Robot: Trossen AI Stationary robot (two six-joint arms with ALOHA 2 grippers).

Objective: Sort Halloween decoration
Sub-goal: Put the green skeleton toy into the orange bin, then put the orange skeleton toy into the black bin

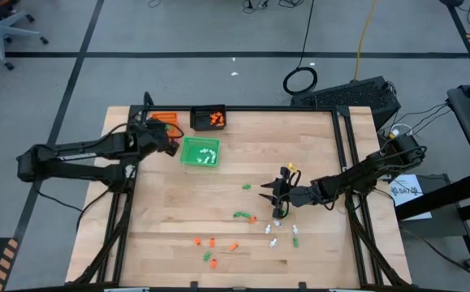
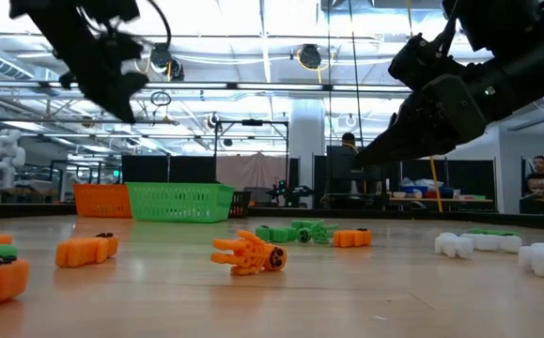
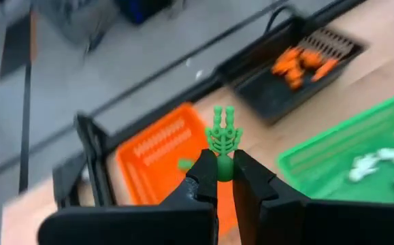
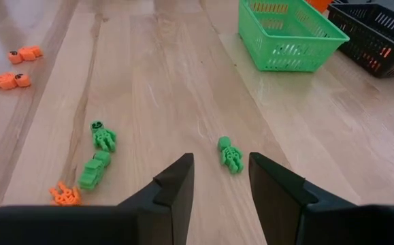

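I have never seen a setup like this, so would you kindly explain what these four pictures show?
Two dark robot arms work at a wooden table. One camera looks down from overhead, one sits at table level, and one rides on each wrist. Tiny orange, green and white plastic Halloween pieces lie scattered. Three small trays stand at the far edge: orange tray, black tray and green tray. The left gripper, above the orange tray, pinches a green skeleton piece. The right gripper hovers open over another green skeleton figure.
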